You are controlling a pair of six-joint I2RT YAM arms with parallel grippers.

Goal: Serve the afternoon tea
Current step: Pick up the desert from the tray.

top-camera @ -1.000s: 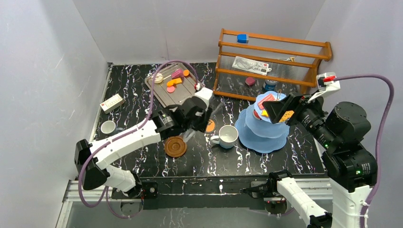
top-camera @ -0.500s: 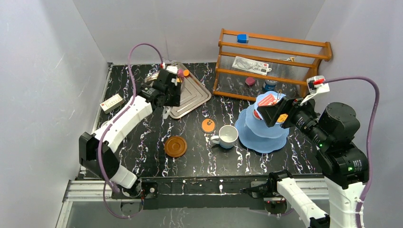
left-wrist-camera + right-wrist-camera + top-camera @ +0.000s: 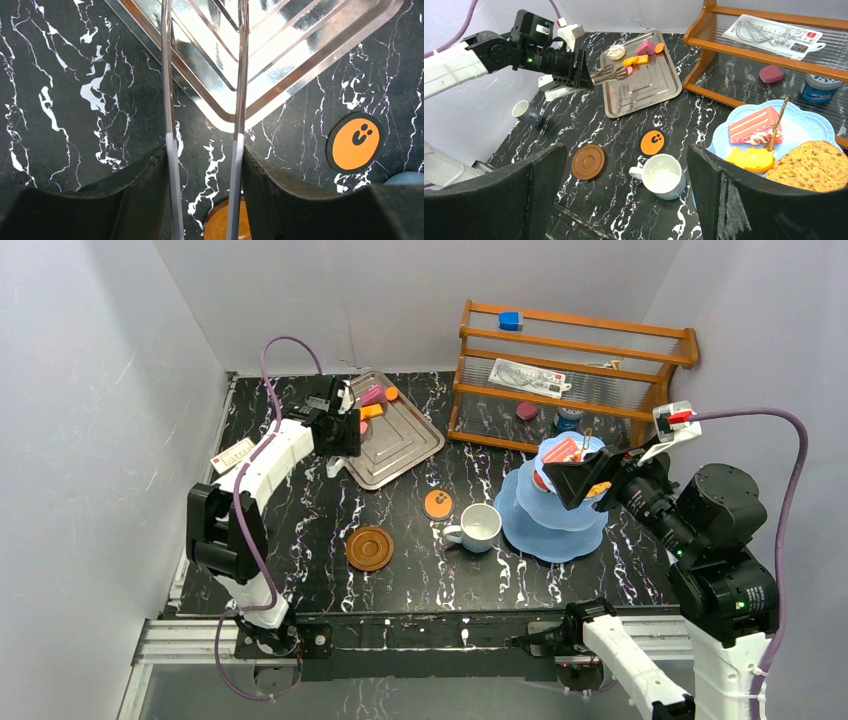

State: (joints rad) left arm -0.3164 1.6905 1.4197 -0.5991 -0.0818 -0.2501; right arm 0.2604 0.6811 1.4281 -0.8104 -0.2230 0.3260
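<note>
My left gripper [image 3: 338,428] is shut on the metal tongs [image 3: 607,74], whose two arms [image 3: 241,100] run between its pads. The tong tips hang over the silver tray [image 3: 400,445] beside several pastries [image 3: 636,60]. The light-blue stand [image 3: 555,520] on the right carries a pink cake slice [image 3: 754,125], an orange pastry [image 3: 751,159] and a cookie [image 3: 809,160] on its top tier. My right gripper [image 3: 575,480] hovers open beside that tier, holding nothing. A white mug [image 3: 480,527], a brown saucer [image 3: 369,548] and an orange coaster [image 3: 437,504] sit mid-table. A grey mug [image 3: 526,112] stands far left.
A wooden rack [image 3: 575,375] at the back right holds a ruler set, a blue block, a jar and a dark red piece. A small white box [image 3: 232,454] lies by the left wall. Grey walls close in the left, back and right sides.
The left arm swung with the tongs from the table's middle back and left to the tray. The right gripper stayed open by the stand's top tier, shifting only slightly.
</note>
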